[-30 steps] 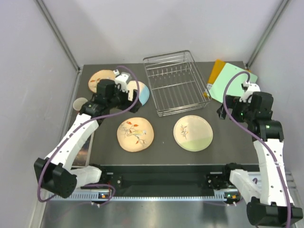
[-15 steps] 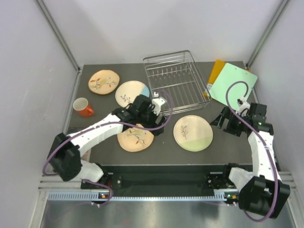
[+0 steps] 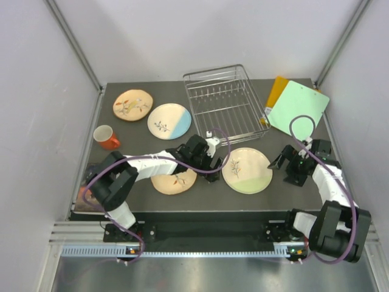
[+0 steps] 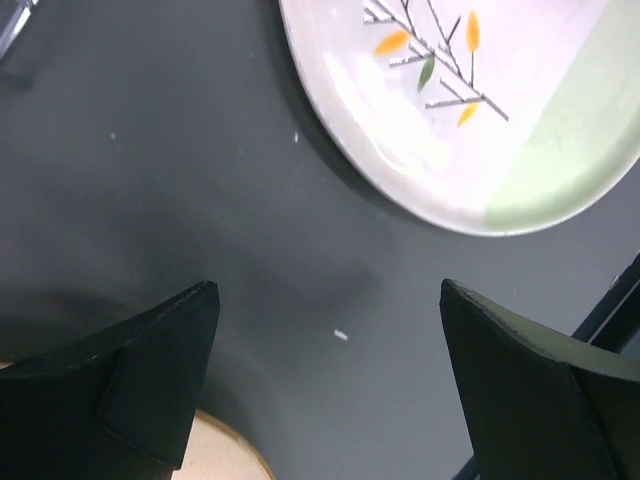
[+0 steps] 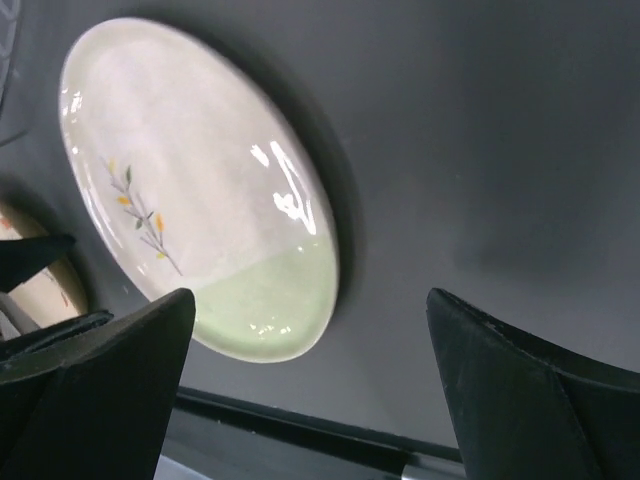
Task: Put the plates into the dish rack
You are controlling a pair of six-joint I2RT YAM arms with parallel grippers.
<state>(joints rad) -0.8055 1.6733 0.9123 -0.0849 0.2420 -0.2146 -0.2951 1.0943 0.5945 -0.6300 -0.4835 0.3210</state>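
We held left hand point(image 3: 214, 163) and right hand point(image 3: 290, 169) apart flanking the green plate point(image 3: 246, 171); next, we judged, grip its rim.

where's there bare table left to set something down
Bare patches: between the red cup, the white-and-blue plate and the left arm; and the near right corner, between the cream-green plate and the right arm. Crowded: the middle, where the left pincer sits between the front tan plate and the cream-green plate, just before the dish rack.
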